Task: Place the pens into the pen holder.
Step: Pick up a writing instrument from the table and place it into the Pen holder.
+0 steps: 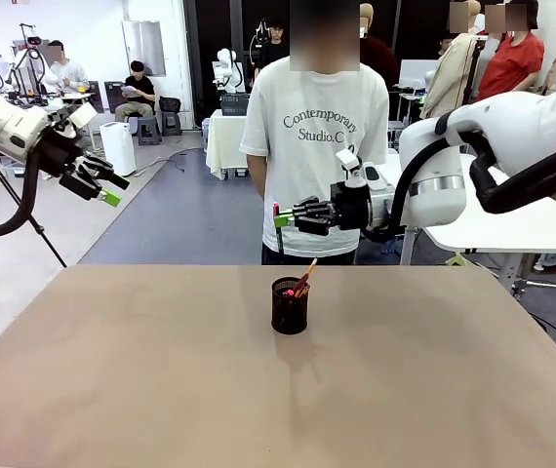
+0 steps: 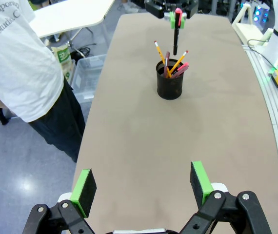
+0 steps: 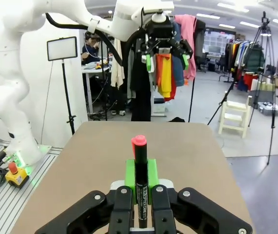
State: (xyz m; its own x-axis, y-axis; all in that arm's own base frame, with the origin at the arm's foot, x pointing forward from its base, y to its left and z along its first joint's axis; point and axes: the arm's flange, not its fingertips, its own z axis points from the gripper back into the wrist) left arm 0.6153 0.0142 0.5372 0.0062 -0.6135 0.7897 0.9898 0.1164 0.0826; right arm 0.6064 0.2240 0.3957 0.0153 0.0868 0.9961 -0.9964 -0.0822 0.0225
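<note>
Counter (image 1: 112,390): a plain brown surface; a person in a white printed T-shirt (image 1: 315,127) stands at its far edge.

Pen holder (image 1: 290,306): a black mesh cup standing upright near the middle of the counter, well apart from both arms.

Pens in the holder (image 2: 170,66): in the left wrist view, two orange-yellow pencils and a reddish-brown stick lean against the rim, their tips fanning outward above it; a pink-red end shows among them.

Black pen (image 3: 140,180): black barrel with a red end, carried upright between the green pads, the red end pointing up. In the front view it hangs vertically in the air, above the holder and towards the person's side, touching nothing on the counter.

Right pincer (image 1: 281,218): clenched on the black pen, reaching in from the right side at about the person's waist height.

Left pincer (image 2: 144,184): released, its green pads spread wide with nothing between them; raised off to the left side of the counter, looking down its length towards the holder.
</note>
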